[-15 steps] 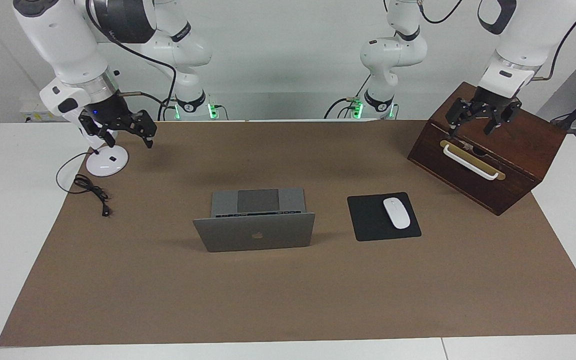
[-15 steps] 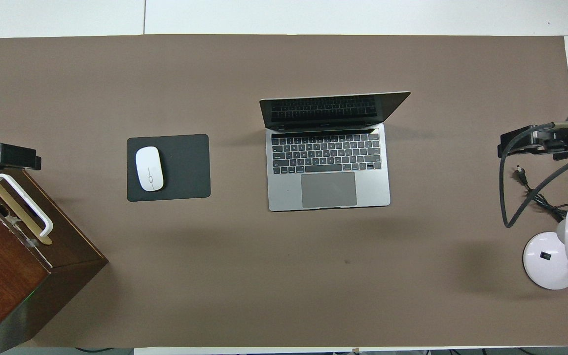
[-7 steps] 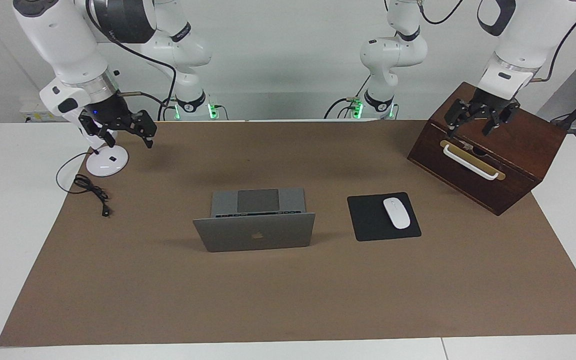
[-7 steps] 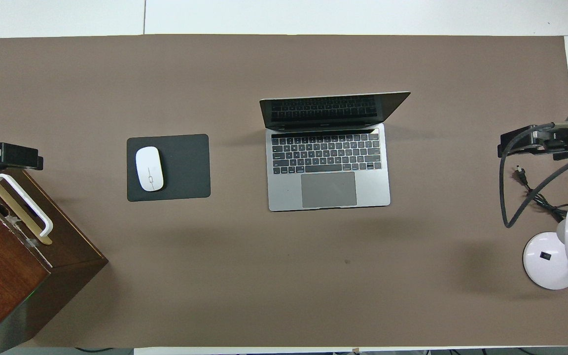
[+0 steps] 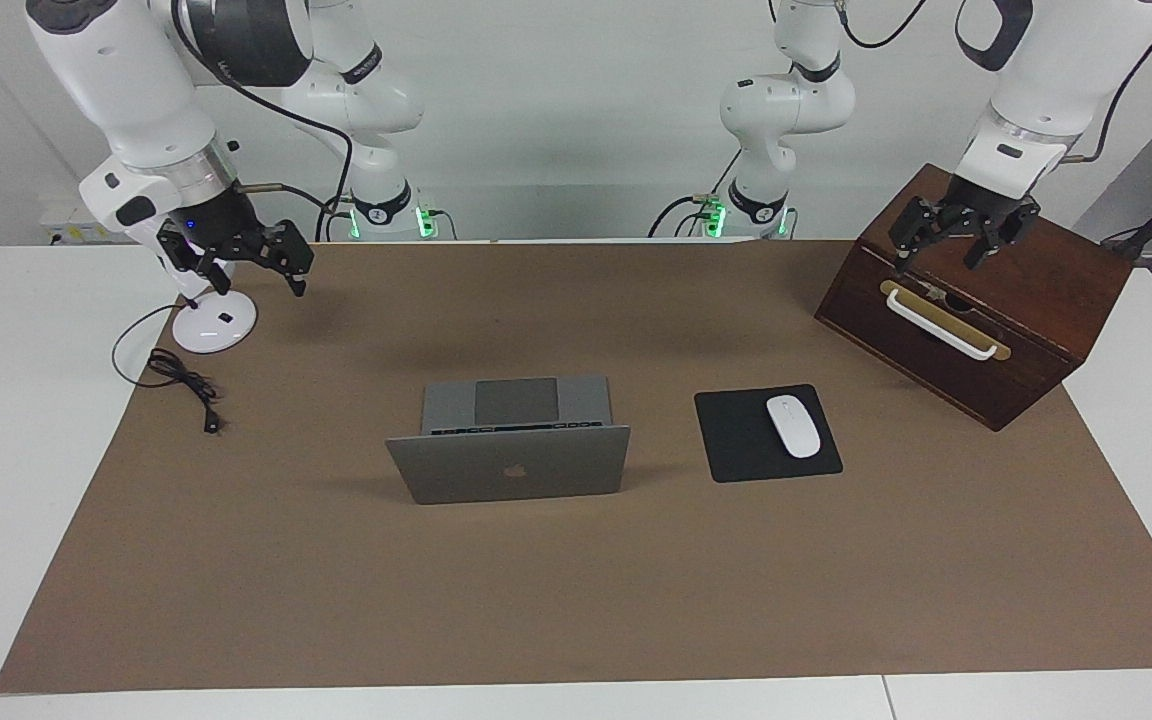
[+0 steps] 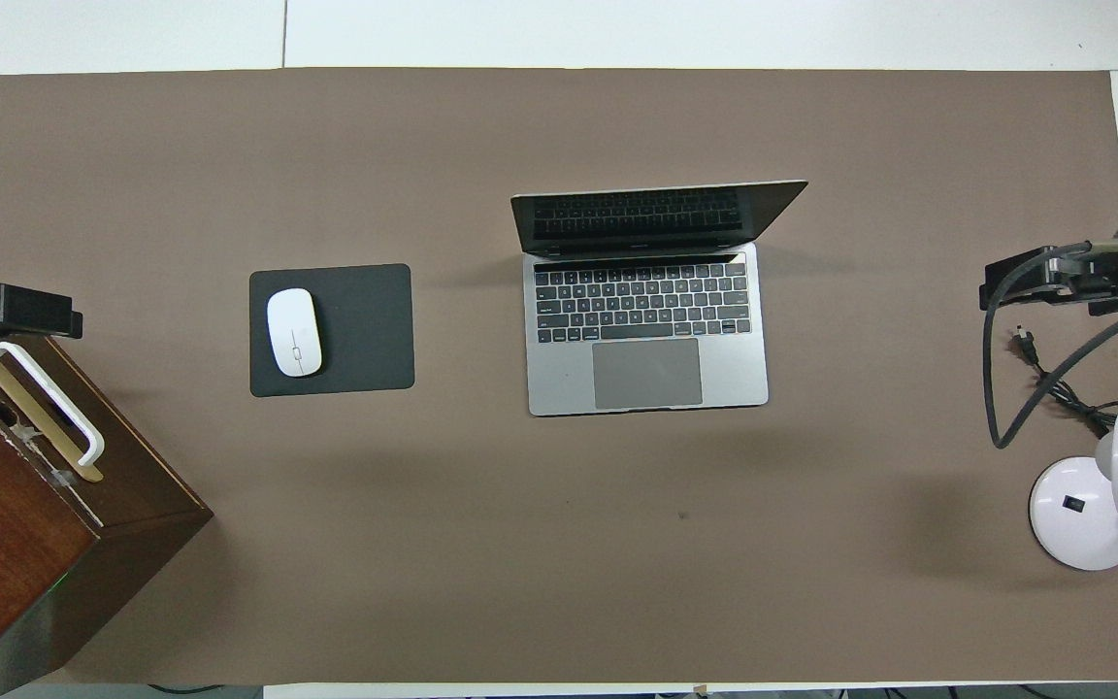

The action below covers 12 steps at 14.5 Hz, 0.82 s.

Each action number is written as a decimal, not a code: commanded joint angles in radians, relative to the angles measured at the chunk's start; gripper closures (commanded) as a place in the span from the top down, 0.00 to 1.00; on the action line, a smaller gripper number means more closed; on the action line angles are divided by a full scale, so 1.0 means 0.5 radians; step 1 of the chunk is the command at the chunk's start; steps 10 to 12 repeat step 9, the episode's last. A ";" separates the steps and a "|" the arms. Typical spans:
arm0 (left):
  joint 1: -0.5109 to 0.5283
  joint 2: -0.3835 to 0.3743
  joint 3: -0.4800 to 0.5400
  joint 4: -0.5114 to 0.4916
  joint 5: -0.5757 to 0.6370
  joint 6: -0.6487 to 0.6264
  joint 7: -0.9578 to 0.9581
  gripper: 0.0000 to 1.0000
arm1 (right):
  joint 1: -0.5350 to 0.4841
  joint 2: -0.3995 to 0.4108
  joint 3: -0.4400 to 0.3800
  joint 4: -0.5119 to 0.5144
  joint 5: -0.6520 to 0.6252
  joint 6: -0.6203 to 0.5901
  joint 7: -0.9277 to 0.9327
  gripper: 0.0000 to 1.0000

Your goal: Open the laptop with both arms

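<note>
The laptop (image 5: 511,448) sat open in the middle of the brown mat (image 5: 576,600), lid raised, keyboard and trackpad facing the robots. We saw the black mouse pad (image 5: 736,440) just beside it toward the left arm's end, a white mouse (image 5: 793,426) lying on it. At that end stood a dark wooden box (image 5: 1026,300) with a white handle, and over it hung the left claw (image 5: 946,255), fingers spread, pinching nothing. Over the other end, above a white lamp base (image 5: 214,323) and a loose black cable (image 5: 181,380), we found the right claw (image 5: 256,272) also spread and empty. The white surface (image 5: 26,400) showed round the mat, a pale wall at the robots' backs.
</note>
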 commanded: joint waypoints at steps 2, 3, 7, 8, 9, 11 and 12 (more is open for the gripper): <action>-0.021 -0.003 0.027 0.045 -0.032 -0.060 -0.023 1.00 | -0.027 -0.010 0.007 0.000 0.041 0.005 -0.042 1.00; -0.015 -0.003 0.027 0.045 -0.035 -0.057 -0.023 1.00 | -0.027 -0.010 0.007 0.000 0.041 0.005 -0.042 1.00; -0.012 -0.003 0.027 0.045 -0.038 -0.075 -0.020 1.00 | -0.027 -0.010 0.007 0.000 0.041 0.005 -0.042 1.00; -0.015 -0.003 0.027 0.042 -0.038 -0.079 -0.020 1.00 | -0.027 -0.010 0.007 0.000 0.041 0.005 -0.042 1.00; -0.018 -0.003 0.027 0.042 -0.038 -0.082 -0.020 1.00 | -0.027 -0.010 0.007 0.000 0.041 0.005 -0.042 1.00; -0.018 -0.003 0.027 0.042 -0.038 -0.082 -0.020 1.00 | -0.027 -0.010 0.007 0.000 0.041 0.005 -0.042 1.00; -0.018 -0.003 0.027 0.042 -0.038 -0.082 -0.020 1.00 | -0.027 -0.010 0.007 0.000 0.041 0.005 -0.042 1.00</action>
